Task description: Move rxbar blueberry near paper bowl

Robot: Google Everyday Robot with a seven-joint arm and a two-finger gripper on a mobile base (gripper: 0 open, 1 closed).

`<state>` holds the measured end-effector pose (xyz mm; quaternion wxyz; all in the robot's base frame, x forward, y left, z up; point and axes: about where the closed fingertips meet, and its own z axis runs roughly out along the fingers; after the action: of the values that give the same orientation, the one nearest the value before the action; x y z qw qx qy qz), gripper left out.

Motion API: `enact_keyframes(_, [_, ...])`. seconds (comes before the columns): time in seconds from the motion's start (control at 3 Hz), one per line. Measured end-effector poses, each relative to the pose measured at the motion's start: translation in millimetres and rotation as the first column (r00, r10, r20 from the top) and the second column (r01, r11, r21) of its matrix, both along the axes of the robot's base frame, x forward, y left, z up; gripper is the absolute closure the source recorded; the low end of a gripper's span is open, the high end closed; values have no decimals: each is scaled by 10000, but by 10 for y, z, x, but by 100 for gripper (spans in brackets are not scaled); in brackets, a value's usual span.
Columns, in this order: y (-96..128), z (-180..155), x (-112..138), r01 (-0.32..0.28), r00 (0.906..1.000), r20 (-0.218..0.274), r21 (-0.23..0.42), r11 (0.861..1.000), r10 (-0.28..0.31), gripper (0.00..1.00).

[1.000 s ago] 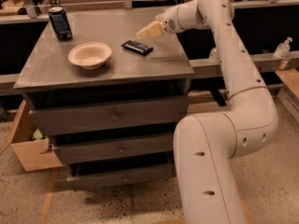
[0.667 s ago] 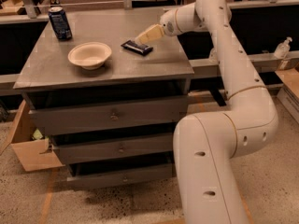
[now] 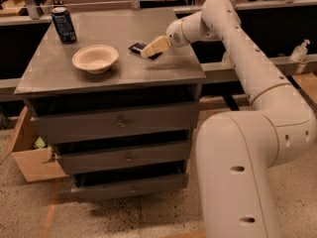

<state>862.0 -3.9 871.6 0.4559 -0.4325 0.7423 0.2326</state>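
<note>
Grey cabinet top (image 3: 64,76): claw (image 3: 147,52) at flat rxbar blueberry (image 3: 135,47)

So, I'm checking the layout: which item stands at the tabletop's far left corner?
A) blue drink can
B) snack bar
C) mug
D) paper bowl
A: the blue drink can stands upright there. The paper bowl sits nearer the front, and the pincer is at the rxbar blueberry, to the bowl's right in the view.

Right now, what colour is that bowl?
The paper bowl is plain cream-beige, clearest in the camera view; the gripper is at the rxbar blueberry.
</note>
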Motion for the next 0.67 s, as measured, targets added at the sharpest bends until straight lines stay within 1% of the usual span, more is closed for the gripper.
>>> enact_keyframes(0.33, [-56, 161, -126, 384, 9976, 570, 4, 9993, -384, 0])
enact_keyframes(0.67, [-40, -7, -281, 666, 9962, 559, -33, 9978, -663, 4])
